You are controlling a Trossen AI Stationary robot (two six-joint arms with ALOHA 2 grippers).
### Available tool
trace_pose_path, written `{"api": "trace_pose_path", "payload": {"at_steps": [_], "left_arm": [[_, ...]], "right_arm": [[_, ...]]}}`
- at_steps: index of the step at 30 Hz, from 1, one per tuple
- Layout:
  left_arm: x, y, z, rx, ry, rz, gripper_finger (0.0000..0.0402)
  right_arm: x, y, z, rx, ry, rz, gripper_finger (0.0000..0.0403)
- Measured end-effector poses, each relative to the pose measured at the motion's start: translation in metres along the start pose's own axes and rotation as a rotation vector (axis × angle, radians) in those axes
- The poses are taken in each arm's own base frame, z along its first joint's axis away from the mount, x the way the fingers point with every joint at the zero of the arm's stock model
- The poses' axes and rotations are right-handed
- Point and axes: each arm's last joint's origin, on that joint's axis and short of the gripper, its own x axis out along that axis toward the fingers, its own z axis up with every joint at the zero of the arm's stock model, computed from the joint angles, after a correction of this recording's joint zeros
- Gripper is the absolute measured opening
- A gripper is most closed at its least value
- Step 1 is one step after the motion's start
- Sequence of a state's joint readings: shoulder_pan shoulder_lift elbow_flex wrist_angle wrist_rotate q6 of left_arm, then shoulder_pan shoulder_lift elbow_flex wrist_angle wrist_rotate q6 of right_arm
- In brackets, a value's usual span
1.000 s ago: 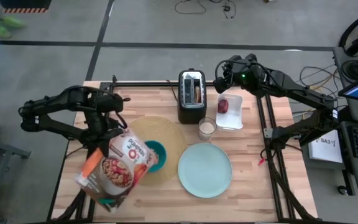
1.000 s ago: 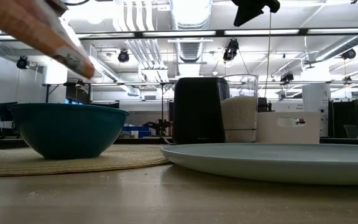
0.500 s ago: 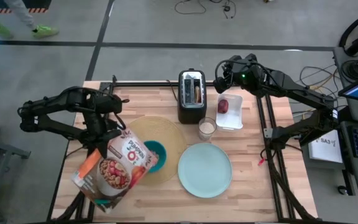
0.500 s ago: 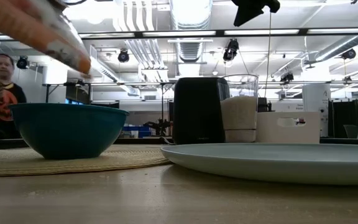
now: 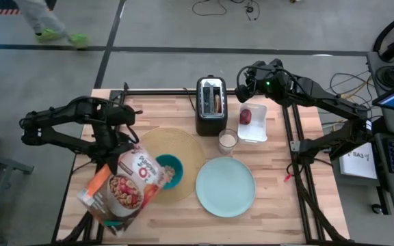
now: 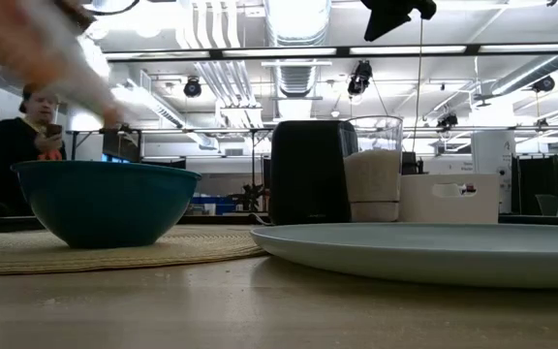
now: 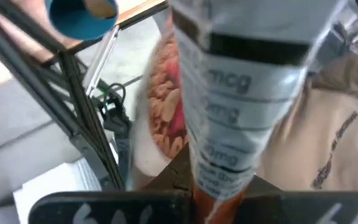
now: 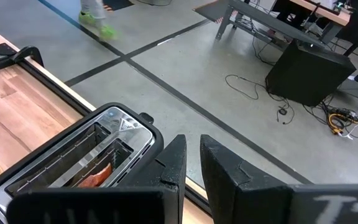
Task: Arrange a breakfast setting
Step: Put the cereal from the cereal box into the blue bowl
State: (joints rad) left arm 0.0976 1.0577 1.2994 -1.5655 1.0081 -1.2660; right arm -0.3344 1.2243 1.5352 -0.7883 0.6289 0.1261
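Hidden or unclear:
- Cereal box held in the left gripper in the high view and overlapping the 9 o'clock edge of the teal bowl; showing only as a blurred streak at top left in the low view.
- Left wrist view filling almost wholly with the box's printed side panel; finger spread not readable there, but the left gripper is shut on the box. Box hanging tilted beneath the left arm, above the table's 7 o'clock area.
- Teal bowl appearing as a cropped blue round in the left wrist view.
- Black spoon not being made out in any view.
- Round bread: only a brownish piece showing inside a slot of the toaster.

Right gripper: hovering at about 1 o'clock over the table, between toaster and white container; fingers standing nearly together with a narrow slit between, gripping nothing.

Setting on the table:
- Bowl sitting on the round tan placemat, toward its 6 o'clock side.
- Large pale-blue plate lying just beside the placemat at 3 o'clock.
- Glass of white contents standing between toaster and plate.
- Dark red fruit resting in the white container.

Beyond the table: person in dark clothing standing behind the bowl in the low view.
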Motion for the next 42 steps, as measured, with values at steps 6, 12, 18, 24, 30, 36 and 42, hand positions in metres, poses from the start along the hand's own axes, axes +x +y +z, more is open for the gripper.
{"api": "trace_pose_path", "payload": {"at_steps": [6,12,18,24,30,36,42], "left_arm": [[-0.0012,-0.0008,-0.001,0.03,-0.014,0.002,0.0],[-0.0018,-0.0006,-0.0023,0.038,-0.008,-0.003,0.0],[-0.0013,0.0005,-0.002,0.045,-0.005,-0.003,0.0],[-0.0017,0.0,-0.0017,0.052,-0.007,-0.006,0.0],[-0.0007,0.0015,-0.0008,0.052,-0.004,-0.003,0.0],[-0.0006,0.0025,-0.0011,0.032,-0.004,-0.002,0.0],[-0.0013,0.0021,-0.0014,0.045,-0.018,0.0,0.0]], "right_arm": [[0.0,0.0,0.0,0.0,0.0,0.0,0.0038],[0.0,0.0,0.0,-0.005,0.0,0.0,0.0038],[-0.0001,-0.0001,0.0001,-0.004,-0.001,0.0,0.0038],[-0.0001,-0.0001,0.0,-0.004,0.0,0.0,0.0038],[-0.0001,-0.0001,0.0,-0.004,0.0,0.0,0.0038],[-0.0004,-0.0003,0.0001,-0.003,-0.001,0.0,0.0038],[-0.0004,-0.0003,0.0001,-0.003,-0.001,0.0,0.0038]]}}
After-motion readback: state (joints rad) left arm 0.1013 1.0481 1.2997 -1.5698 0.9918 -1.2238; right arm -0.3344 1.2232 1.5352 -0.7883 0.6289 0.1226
